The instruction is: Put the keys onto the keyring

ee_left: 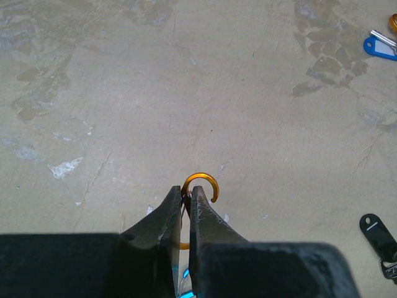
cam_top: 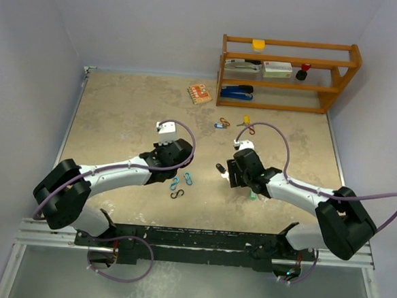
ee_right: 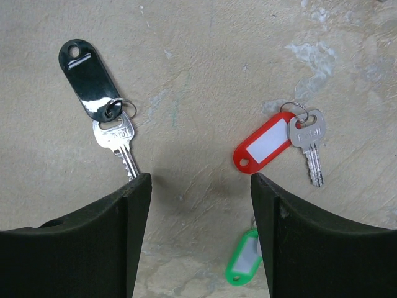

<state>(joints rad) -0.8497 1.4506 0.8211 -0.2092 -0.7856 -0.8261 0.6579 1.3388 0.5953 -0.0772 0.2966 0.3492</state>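
Orange metal, a hook-ended clip (ee_left: 201, 183), was pinched between the fully closed jaws of the left gripper (ee_left: 186, 197), one curl projecting past the fingertips above the table (cam_top: 119, 116). It was judged to serve as the keyring.

The right gripper (ee_right: 200, 179) hovered near the middle of the table, somewhat toward its near edge, jaws well apart and nothing between them.

The black-tagged key (ee_right: 99, 102) lay ahead of these jaws, toward the left of the wrist view. Its long axis ran diagonally, tag farthest out, blade tip at or just under the finger on that side. The red-tagged key (ee_right: 273, 143) lay ahead on the other side, blade pointing back toward the gripper, clear of the finger. The green-tagged key (ee_right: 243, 261) sat partly hidden beside that same finger. No key lay in the gap.

The right arm was nearer to all three keys. A sideways shift toward one key appeared necessary before closing.
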